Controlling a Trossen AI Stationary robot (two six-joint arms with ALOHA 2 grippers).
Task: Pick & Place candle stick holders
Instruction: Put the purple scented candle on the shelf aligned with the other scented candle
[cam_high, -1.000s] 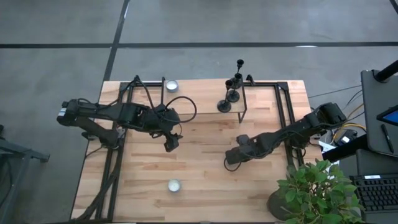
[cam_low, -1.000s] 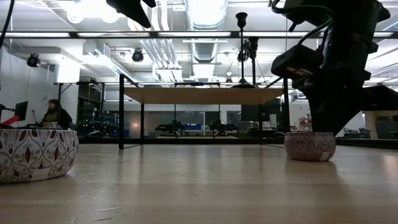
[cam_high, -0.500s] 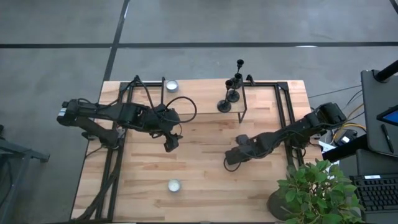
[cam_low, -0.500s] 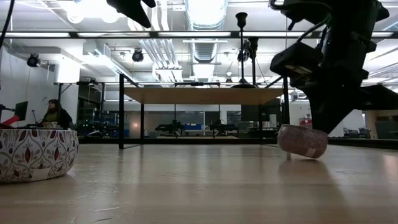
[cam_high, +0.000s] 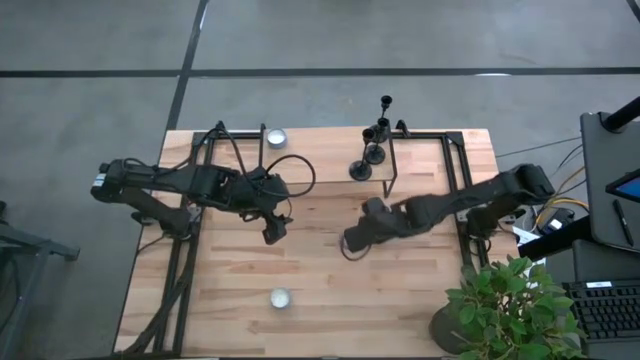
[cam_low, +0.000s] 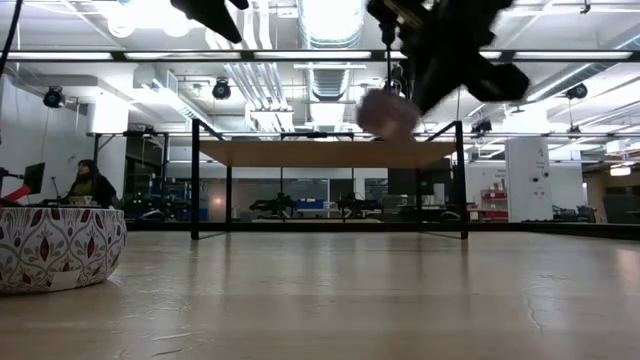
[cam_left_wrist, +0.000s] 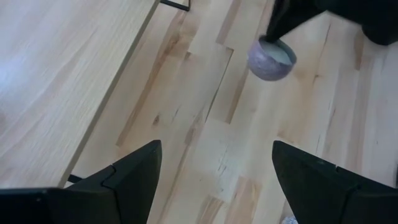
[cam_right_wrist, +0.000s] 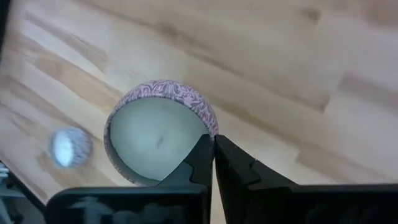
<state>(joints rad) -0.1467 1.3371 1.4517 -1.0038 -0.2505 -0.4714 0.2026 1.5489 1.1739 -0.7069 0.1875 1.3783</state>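
Above the wooden surface (cam_high: 320, 290) the right hand (cam_right_wrist: 211, 152) grips a small candle tin (cam_right_wrist: 158, 134) by its rim, the left hand (cam_high: 272, 235) hangs open, and the candle stick holders (cam_high: 372, 150) stand on a raised shelf (cam_high: 330, 165).

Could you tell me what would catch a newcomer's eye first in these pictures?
Probably the right hand, shut on the rim of a small patterned candle tin and holding it in the air above the middle of the wooden table. Next, the three black candle stick holders clustered on the raised shelf at the table's far edge. The left hand hangs open left of centre.
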